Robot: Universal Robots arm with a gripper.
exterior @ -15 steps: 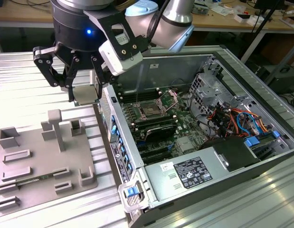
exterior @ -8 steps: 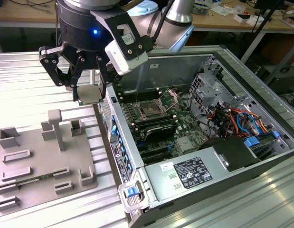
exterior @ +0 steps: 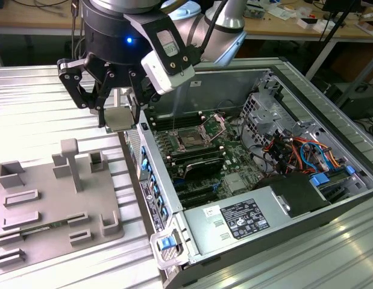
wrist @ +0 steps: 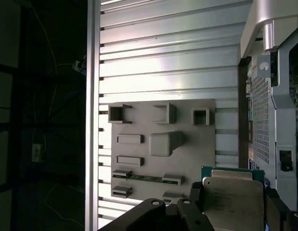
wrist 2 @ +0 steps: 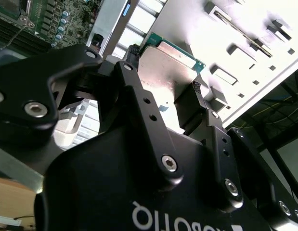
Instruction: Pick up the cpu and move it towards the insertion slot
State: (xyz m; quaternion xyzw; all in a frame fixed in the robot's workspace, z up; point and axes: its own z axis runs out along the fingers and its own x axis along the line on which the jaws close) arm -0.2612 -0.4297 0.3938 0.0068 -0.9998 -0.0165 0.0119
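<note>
Here the gripper (exterior: 118, 114), clamped on the cpu (exterior: 119, 118) by its edges, risks dropping it short of the insertion slot (exterior: 192, 139) if the thin grip slips.

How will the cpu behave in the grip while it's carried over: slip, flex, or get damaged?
The cpu looks like a stiff flat plate, so flexing seems unlikely. Its metal top looks smooth and the gripper pinches only its edges, so it might slip if jolted. Its thin green edge suggests it is fragile if knocked.
</note>
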